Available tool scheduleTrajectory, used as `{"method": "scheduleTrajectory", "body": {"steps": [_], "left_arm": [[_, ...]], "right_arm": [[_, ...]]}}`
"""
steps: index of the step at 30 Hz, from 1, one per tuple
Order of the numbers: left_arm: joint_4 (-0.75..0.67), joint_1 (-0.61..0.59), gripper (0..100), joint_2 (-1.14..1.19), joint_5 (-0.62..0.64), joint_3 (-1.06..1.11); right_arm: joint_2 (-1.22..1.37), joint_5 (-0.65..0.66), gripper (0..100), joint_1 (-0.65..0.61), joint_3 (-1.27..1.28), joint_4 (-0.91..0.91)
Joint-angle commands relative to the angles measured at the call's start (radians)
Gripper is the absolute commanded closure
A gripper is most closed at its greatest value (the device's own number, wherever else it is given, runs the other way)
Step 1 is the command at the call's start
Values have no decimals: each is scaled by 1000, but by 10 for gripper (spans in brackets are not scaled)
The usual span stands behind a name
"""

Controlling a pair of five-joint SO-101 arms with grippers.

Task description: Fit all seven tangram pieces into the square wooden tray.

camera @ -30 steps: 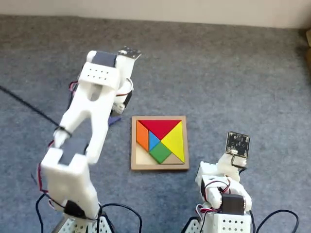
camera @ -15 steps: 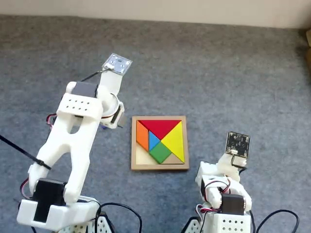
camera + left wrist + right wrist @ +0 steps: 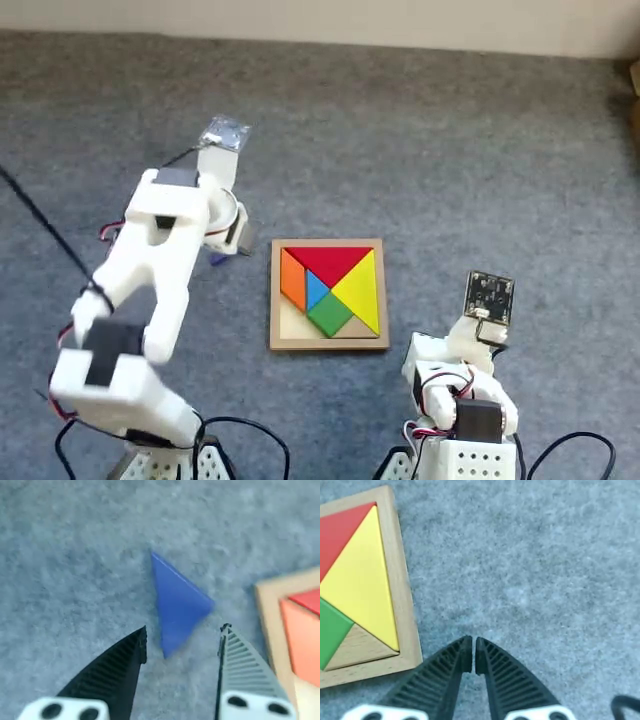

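Note:
The square wooden tray lies mid-carpet and holds red, orange, light blue, green and yellow pieces, with bare wood at its two near corners. A dark blue triangle lies flat on the carpet just left of the tray; a sliver of it shows beside the left arm. My left gripper hangs open over the triangle's near tip, one finger on each side, not touching it. My right gripper is shut and empty above bare carpet by the tray's near right corner.
Grey carpet covers the whole floor. The left arm stretches from its base at the near left toward the tray's left side. The right arm stays folded near its base at the near right. A pale wall runs along the far edge.
The left arm has dropped lower, and its wrist now sits over the blue triangle beside the tray. The right arm and the tray have not moved.

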Motion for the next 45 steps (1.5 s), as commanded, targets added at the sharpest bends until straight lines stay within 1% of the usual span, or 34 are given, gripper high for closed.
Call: {"method": "scheduleTrajectory", "body": {"steps": [1, 4, 6, 9, 15, 20, 25, 30, 35, 43, 45], "left_arm": [[-14, -33, 761, 64, 20, -147], [-8, -30, 761, 117, 20, -194], [21, -30, 756, 143, 20, -229], [74, -27, 724, 174, 21, -280], [152, 36, 720, 185, 21, -300], [149, 18, 720, 193, 23, -297], [149, 12, 720, 208, 61, -291], [157, 12, 720, 295, 63, -363], [180, 13, 764, 328, 63, -401], [180, 18, 774, 329, 57, -397], [180, 18, 807, 329, 57, -397]], "right_arm": [[-22, 6, 965, -13, 136, 8], [-22, 6, 965, -15, 136, 8], [-22, 6, 965, -16, 136, 8], [-22, 6, 965, -35, 136, 8], [-22, 6, 965, -51, 136, 8], [-22, 6, 965, -51, 136, 8], [-22, 6, 965, -51, 136, 8], [-22, 6, 965, -51, 136, 8], [-22, 6, 965, -51, 136, 8], [-22, 6, 965, -51, 136, 8], [-22, 6, 965, -51, 136, 8]]}}
